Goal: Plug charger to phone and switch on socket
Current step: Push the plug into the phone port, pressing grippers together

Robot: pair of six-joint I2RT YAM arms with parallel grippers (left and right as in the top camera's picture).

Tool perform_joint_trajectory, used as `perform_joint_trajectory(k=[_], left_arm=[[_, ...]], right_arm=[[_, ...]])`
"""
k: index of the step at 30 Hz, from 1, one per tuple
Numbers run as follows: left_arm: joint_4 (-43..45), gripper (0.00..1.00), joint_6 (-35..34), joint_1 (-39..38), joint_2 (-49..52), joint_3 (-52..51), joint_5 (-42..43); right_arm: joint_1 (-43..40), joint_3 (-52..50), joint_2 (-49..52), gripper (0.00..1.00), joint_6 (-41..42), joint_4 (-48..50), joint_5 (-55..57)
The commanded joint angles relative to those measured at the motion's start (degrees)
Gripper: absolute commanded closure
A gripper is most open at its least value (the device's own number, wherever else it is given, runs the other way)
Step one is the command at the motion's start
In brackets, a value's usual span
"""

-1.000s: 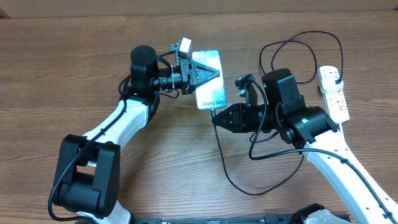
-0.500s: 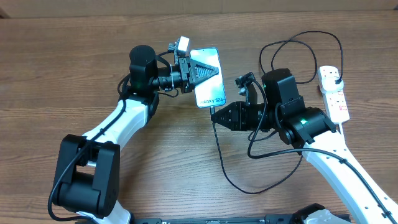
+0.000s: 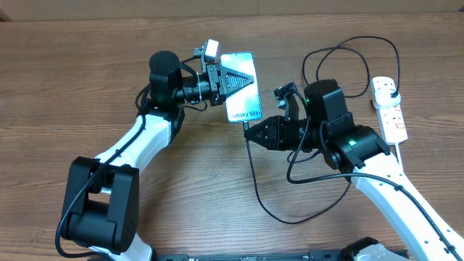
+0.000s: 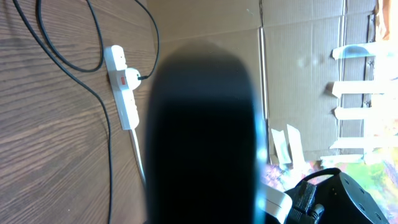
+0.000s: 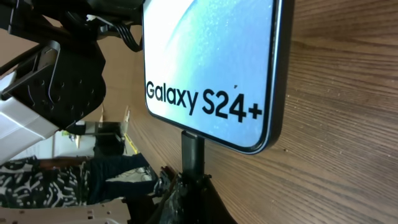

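My left gripper (image 3: 230, 82) is shut on the phone (image 3: 241, 87) and holds it tilted above the table, its blue-teal "Galaxy S24+" screen up. In the left wrist view the phone's dark back (image 4: 202, 130) fills the middle. My right gripper (image 3: 255, 133) is shut on the charger's connector (image 5: 193, 152), whose tip meets the phone's bottom edge (image 5: 249, 143). The black charger cable (image 3: 257, 188) loops over the table to its plug in the white socket strip (image 3: 389, 109) at the far right, which also shows in the left wrist view (image 4: 124, 81).
The cable makes a wide loop (image 3: 348, 54) behind my right arm and another (image 3: 290, 217) near the front edge. Cardboard walls (image 4: 298, 37) stand behind the table. The strip's thick white lead (image 3: 399, 148) runs toward the right arm.
The left gripper has carried the phone slightly left and back. The right gripper with the connector has followed it, staying at the phone's bottom edge.
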Motion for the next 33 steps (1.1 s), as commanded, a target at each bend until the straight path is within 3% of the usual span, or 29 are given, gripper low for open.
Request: perform_joint_trajectory(k=[1, 6, 7, 12, 17, 23, 29, 33], left_arm=[[-0.2, 0.96, 0.0, -2.5, -1.6, 0.0, 10.1], [-0.2, 0.96, 0.0, -2.1, -1.6, 0.0, 8.0], [-0.2, 0.96, 0.0, -1.9, -1.6, 0.0, 7.7], [-0.2, 0.96, 0.8, -1.1, -1.6, 0.0, 7.4], [-0.2, 0.96, 5.9, -1.1, -1.6, 0.0, 9.1], [-0.2, 0.96, 6.9, -1.4, -1.6, 0.0, 10.7], [2.0, 0.96, 6.8, -2.1, -1.6, 0.0, 12.3], [6.1, 0.96, 5.6, -2.9, -1.6, 0.0, 12.3]], right_arm=[[-1.3, 1.7, -0.2, 0.96, 0.2, 4.0, 5.4], [-1.6, 1.7, -0.2, 0.29, -0.1, 3.8, 4.9], [-1.6, 1.7, -0.2, 0.21, -0.2, 3.7, 4.8], [-1.7, 1.7, -0.2, 0.04, -3.2, 2.5, 4.8], [-3.4, 1.7, -0.2, 0.03, -5.1, 2.0, 2.3], [-7.2, 1.7, -0.2, 0.06, -7.4, 5.2, -8.1], [-8.5, 1.7, -0.2, 0.28, -7.4, 6.0, -13.2], [-8.4, 1.4, 0.5, 0.34, -7.3, 5.6, -13.3]])
